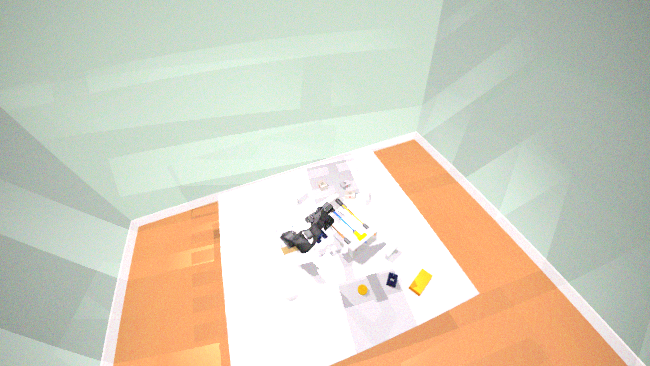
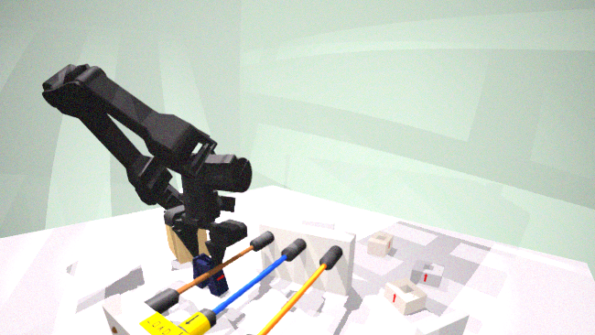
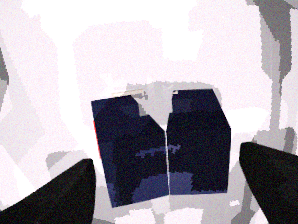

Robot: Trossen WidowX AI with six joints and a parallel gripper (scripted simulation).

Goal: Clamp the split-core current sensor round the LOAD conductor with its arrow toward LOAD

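The dark blue open sensor (image 1: 321,237) (image 2: 220,285) (image 3: 200,155) stands on the table, its two halves spread at the top in a V. A red mark shows on one side. My gripper (image 2: 206,257) (image 3: 169,161) is open, with one finger on each side of the sensor and a gap on both sides in the wrist view. The blue conductor (image 1: 344,220) (image 2: 252,287) has the yellow LOAD label (image 2: 157,323) and a yellow arrow sleeve (image 2: 198,321) at its near end. The brown conductor (image 2: 224,266) passes in front of the sensor in the exterior view. The sensor's arrow direction cannot be read.
An orange conductor (image 2: 299,297) runs beyond the blue one. A white rear panel (image 2: 307,267) and front panel (image 1: 362,244) hold the conductors. A wooden block (image 1: 288,250) is behind the gripper. Pale clamps (image 2: 380,243) (image 2: 412,302) stand right. A yellow block (image 1: 420,282), dark blue piece (image 1: 392,280) and orange disc (image 1: 362,290) lie apart.
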